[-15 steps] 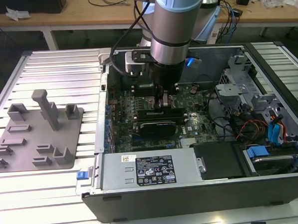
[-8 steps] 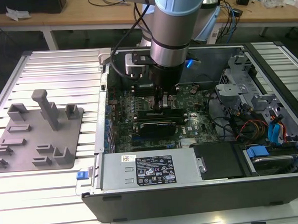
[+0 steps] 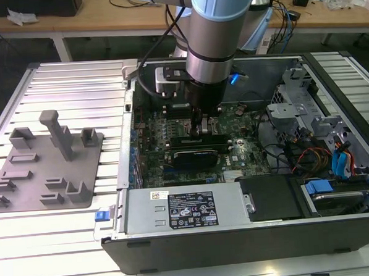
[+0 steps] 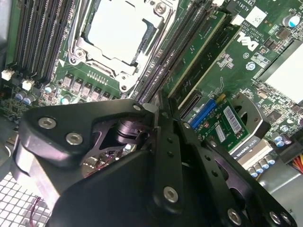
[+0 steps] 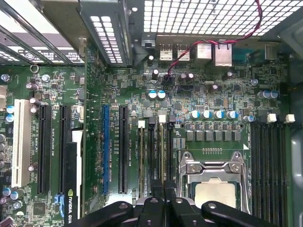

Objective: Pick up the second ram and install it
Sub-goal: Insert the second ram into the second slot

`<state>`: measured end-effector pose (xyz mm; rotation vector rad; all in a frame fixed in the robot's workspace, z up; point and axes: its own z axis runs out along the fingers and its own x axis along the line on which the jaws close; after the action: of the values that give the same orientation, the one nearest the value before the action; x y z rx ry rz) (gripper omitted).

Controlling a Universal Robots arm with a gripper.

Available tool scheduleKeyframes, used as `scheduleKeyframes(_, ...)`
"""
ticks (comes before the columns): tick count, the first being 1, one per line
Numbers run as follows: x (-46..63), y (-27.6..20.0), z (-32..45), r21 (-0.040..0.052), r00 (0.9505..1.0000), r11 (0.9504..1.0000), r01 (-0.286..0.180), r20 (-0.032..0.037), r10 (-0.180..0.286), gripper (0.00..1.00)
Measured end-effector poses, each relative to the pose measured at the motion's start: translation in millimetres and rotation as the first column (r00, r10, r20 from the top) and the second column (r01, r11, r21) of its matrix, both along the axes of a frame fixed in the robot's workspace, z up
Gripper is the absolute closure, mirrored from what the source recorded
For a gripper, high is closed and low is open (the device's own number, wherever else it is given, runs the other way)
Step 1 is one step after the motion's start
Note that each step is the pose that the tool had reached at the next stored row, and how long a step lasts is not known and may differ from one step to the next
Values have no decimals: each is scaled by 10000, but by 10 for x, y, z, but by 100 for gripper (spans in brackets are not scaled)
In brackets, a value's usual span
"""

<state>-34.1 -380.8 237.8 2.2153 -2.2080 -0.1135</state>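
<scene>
Where slotted, second ram [image 4: 201,49] looks green.

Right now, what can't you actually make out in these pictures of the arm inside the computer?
- Whether the gripper holds a ram stick: in the second wrist view its own black body covers the fingertips.
- Where the gripper meets the motherboard: in the exterior view the gripper's black body partly hides it.
- The near ends of the memory slots: in the first wrist view the black gripper parts cover them.
- The CPU socket: cut off there by the gripper and picture edge.
</scene>
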Motion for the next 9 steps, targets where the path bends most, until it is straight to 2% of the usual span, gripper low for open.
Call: scheduleKeyframes(9,2,3,-18,23,10000,10000,-16,1,16,91)
